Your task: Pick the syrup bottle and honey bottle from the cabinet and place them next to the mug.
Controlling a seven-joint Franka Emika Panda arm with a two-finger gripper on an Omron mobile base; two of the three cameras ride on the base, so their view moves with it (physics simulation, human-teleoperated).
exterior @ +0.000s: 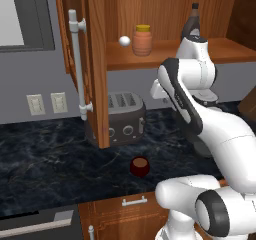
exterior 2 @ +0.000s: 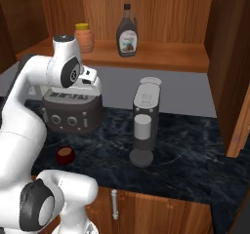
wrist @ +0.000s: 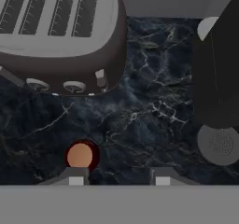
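Gripper (wrist: 119, 180): you see two finger tips at the bottom of the hand view, set well apart with only counter between them; jaws wide, holding nothing.
Mug (wrist: 80, 155): on the dark marble counter (wrist: 140, 120), just above your left finger tip in the hand view; upright, in front of the toaster (exterior: 121, 118).
Coffee machine (exterior 2: 144, 122): right of the toaster on the counter; well apart from the mug.
Arm pose: elbow folded high, wrist level with the cabinet (exterior: 95, 59) shelf edge; hand pointed down at the counter, not at the shelf.
Honey bottle (exterior: 142, 40): on the shelf, door open, a small white ball (exterior: 124, 41) just beside it; squat, ribbed, likely light and stiff; you'd best take it across the ribbed belly below the yellow cap.
Syrup bottle (exterior 2: 127, 32): farther right on the shelf, upright, well apart from the honey; taller, probably tippy and smooth; grip the wide body low, not the narrow neck.
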